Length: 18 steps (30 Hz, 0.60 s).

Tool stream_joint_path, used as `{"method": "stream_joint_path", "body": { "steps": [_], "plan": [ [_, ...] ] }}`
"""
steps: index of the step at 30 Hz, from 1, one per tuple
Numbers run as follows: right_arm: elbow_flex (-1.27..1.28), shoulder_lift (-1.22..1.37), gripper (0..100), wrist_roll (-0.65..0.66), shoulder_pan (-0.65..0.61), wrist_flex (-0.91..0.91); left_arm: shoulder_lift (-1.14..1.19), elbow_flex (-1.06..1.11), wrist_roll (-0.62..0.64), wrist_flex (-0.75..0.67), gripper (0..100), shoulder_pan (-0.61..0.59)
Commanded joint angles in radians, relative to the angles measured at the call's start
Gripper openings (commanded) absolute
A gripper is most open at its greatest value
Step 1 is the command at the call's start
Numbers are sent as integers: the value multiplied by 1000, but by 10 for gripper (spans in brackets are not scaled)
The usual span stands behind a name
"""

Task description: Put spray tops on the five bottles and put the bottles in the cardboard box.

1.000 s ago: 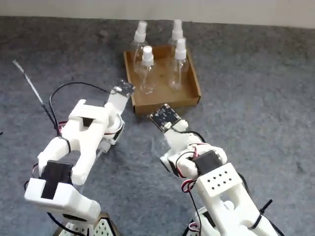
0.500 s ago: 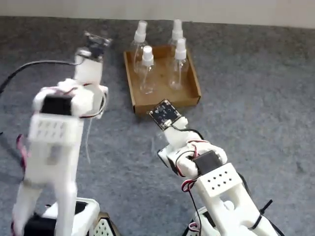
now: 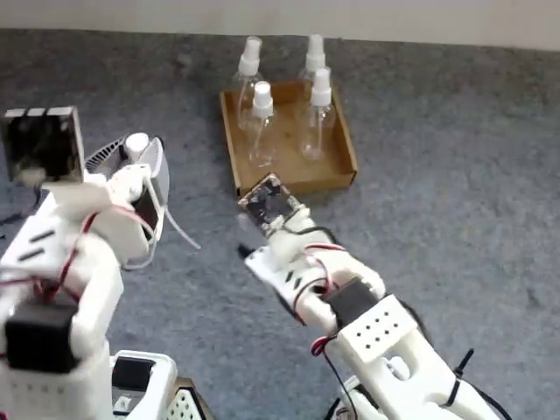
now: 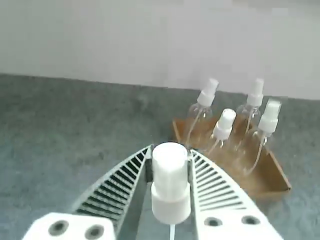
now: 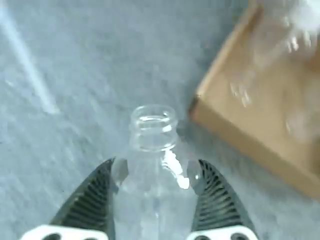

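Observation:
My left gripper (image 4: 170, 156) is shut on a white spray top (image 4: 170, 187), held off the carpet at the left (image 3: 136, 145); its thin dip tube (image 3: 179, 232) hangs down. My right gripper (image 5: 156, 166) is shut on a clear bottle (image 5: 153, 131) with an open neck, held near the front corner of the cardboard box (image 5: 235, 125). The right arm (image 3: 306, 271) lies in the middle of the high view. In the cardboard box (image 3: 337, 179) stand two capped bottles (image 3: 262, 122) (image 3: 318, 114). Two more capped bottles (image 3: 249, 61) (image 3: 313, 54) stand at its far side.
Grey carpet (image 3: 455, 175) covers the table. A pale wall (image 4: 100, 35) runs behind the box. Both arm bases sit at the near edge, the left arm (image 3: 61, 262) rising tall at the left.
The left arm has swung away from the box and up to the left, carrying the spray top. The right arm has shifted a little left with its bottle.

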Motion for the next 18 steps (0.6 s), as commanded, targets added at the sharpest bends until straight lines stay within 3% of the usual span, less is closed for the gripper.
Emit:
{"method": "stream_joint_path", "body": {
  "steps": [1,12,18],
  "plan": [
    [24,-21,4,-8,-59,-189,-182,154,21,-169,4,-7],
    [274,-21,4,-6,-64,-389,-634,493,75,-328,4,-7],
    [280,-21,4,-6,-64,-390,-687,561,80,-325,4,2]
  ]
}}
